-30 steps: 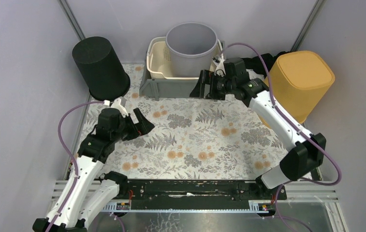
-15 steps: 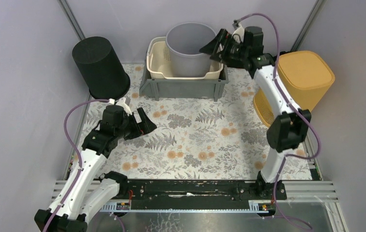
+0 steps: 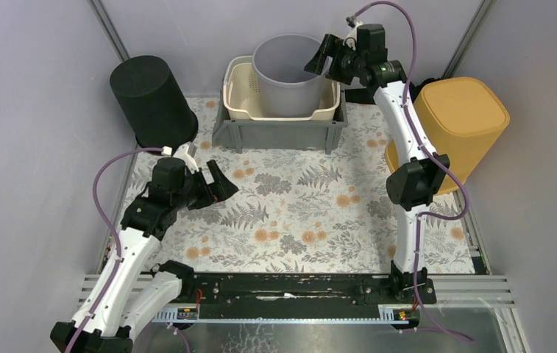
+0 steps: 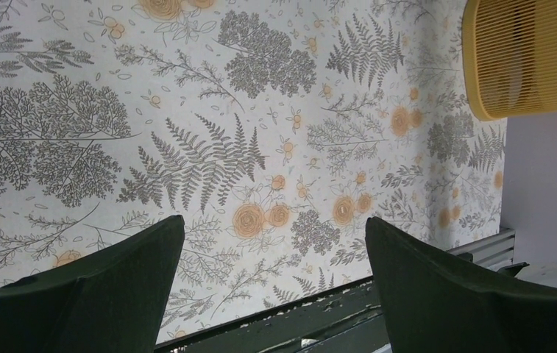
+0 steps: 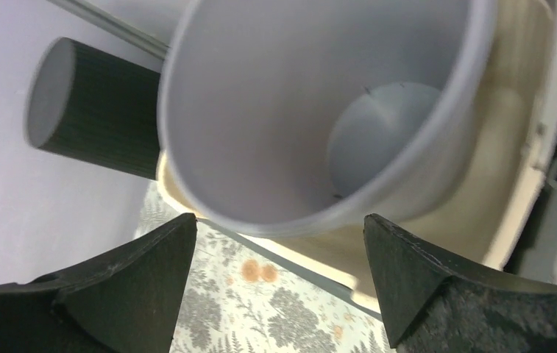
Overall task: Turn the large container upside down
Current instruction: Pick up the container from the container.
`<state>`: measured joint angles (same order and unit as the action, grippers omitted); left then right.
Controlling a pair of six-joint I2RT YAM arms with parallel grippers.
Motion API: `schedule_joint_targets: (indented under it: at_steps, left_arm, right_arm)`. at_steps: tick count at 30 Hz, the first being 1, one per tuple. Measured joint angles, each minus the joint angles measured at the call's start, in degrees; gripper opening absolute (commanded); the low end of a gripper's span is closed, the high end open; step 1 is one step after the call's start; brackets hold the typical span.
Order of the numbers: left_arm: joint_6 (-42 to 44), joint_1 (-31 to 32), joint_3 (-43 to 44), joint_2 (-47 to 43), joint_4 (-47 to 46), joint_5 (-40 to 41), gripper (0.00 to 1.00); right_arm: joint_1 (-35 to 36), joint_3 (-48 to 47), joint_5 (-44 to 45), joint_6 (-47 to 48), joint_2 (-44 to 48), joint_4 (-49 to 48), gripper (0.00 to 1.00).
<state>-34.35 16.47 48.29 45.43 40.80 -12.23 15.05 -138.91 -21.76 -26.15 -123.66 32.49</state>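
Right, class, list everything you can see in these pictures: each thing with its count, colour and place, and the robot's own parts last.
bucket: one, grey, upright in the basket
basket: one, cream, inside the crate
crate: one, dark grey, back middle
bin: one, black, upside down, back left
tub: one, yellow, upside down, right side
cloth: one, white with fern print, covering the table
left arm: one, white and black, near left
right arm: one, white and black, reaching back
left tool: one, black, open above the cloth
right tool: one, black, open at the bucket's rim
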Motion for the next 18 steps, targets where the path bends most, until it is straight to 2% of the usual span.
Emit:
schedule_joint_targets:
  at_steps: [4,10,15,18]
  left_arm:
    - [0.00,0.00,1.05,-0.17,0.02,0.02,1.00]
    - [0.00,0.00,1.40,0.02,0.07,0.02,1.00]
    - [0.02,0.00,1.92,0.28,0.11,0.28,1.00]
    - [0.04,0.00,2.27,0.42,0.20,0.63,1.00]
  right_arm:
    - [0.20,3.61,4.66,1.36,0.83,2.43,0.90]
    - [0.22,2.05,9.25,2.43,-0.55,6.01,0.89]
    - [0.22,1.05,10.32,1.70,-2.43,4.90,0.81]
    - [0.24,0.85,10.32,1.27,-3.02,4.22,0.72]
